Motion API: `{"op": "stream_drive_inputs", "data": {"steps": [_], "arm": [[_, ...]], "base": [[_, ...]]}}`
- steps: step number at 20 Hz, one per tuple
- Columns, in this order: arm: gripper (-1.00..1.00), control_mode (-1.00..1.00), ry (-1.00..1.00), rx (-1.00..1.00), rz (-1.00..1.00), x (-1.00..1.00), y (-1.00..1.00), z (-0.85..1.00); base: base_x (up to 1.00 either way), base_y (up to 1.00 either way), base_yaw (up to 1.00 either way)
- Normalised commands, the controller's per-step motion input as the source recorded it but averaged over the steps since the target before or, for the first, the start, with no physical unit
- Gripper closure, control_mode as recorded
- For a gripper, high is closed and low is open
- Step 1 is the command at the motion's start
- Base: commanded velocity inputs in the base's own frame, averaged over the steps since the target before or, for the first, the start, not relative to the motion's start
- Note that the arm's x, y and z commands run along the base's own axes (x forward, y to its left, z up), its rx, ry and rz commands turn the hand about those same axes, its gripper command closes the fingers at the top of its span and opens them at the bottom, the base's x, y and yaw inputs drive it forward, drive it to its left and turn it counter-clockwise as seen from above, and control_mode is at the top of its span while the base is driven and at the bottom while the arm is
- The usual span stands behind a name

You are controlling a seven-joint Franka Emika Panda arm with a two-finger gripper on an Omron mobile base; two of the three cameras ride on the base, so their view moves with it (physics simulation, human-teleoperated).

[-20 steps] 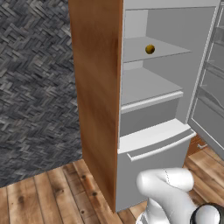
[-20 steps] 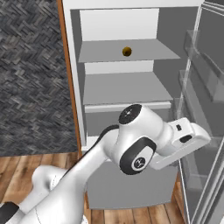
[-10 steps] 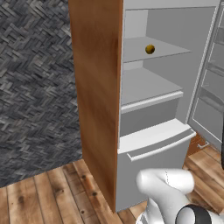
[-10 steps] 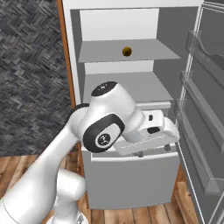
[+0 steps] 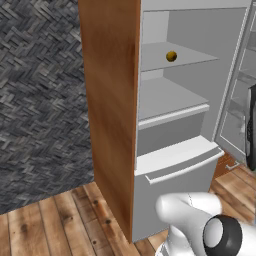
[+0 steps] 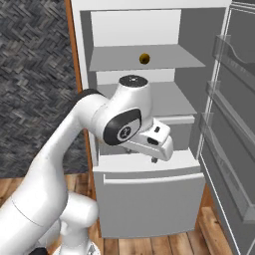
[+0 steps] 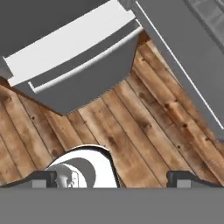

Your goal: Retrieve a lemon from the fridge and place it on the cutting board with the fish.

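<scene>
On the fridge (image 6: 149, 199) shelf — one lemon (image 6: 145, 59) — one end effector (image 7: 111, 178) spread wide.

One lemon (image 5: 171, 56) sits in the upper right of the left base view, in one open fridge (image 5: 111, 100). The fridge shows two inner shelves, one lower drawer (image 6: 149, 194) with one bar handle, and one door (image 6: 234, 129) at the right.

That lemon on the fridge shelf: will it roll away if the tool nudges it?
Probably. The lemon looks round and lies loose on a flat shelf, so a nudge could send it rolling. It is small beside the shelf, so likely light and firm enough to pinch.
</scene>
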Motion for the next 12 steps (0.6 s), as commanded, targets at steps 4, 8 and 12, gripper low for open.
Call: {"op": "stream_drive_inputs", "data": {"steps": [4, 8, 12], "arm": [[-1.00, -1.00, 0.01, 0.48, -0.17, 0.25, 0.92, -0.06], [-1.00, -1.00, 0.14, 0.10, -0.04, 0.00, 0.98, -0.04], [-1.00, -1.00, 0.10, -0.20, 0.00, -0.06, 0.76, 0.00]], "base": [[0.00, 0.00, 0.00], [0.00, 0.00, 0.00], [0.00, 0.00, 0.00]]}}
